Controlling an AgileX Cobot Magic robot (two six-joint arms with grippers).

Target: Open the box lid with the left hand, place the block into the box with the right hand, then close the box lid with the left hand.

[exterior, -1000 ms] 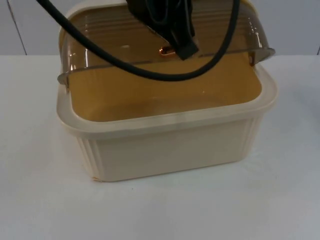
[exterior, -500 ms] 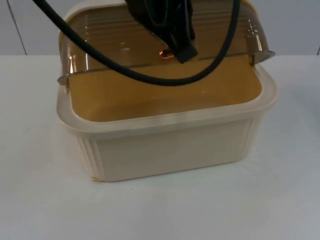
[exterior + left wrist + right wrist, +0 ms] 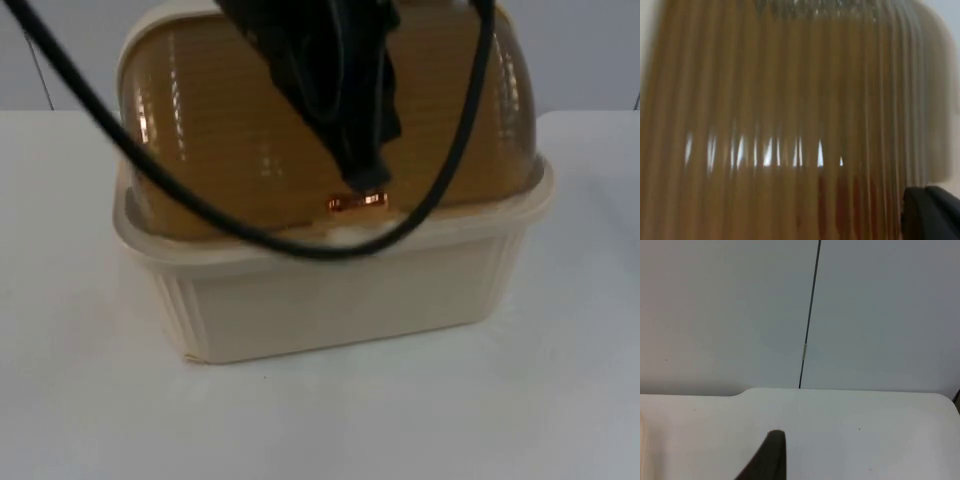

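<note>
With the amber ribbed lid (image 3: 250, 120) lying down on the cream box (image 3: 340, 295) on the white surface (image 3: 90, 400), we judge closing nearly complete: left end effector (image 3: 368, 190), finger state indiscernible, must withdraw; right end effector (image 3: 771, 455) waits, likewise indiscernible.

Block hidden behind amber lid (image 3: 230, 130); left pincer (image 3: 368, 190) finger state unreadable.

A black fingertip (image 3: 767, 457) of the right gripper stands over the white table top (image 3: 850, 435). Behind the table rises the grey partition wall (image 3: 720, 310), split by a thin dark vertical seam (image 3: 809, 320) (one small pale mark on it). The box's cream edge (image 3: 643, 445) shows at the far left.
</note>
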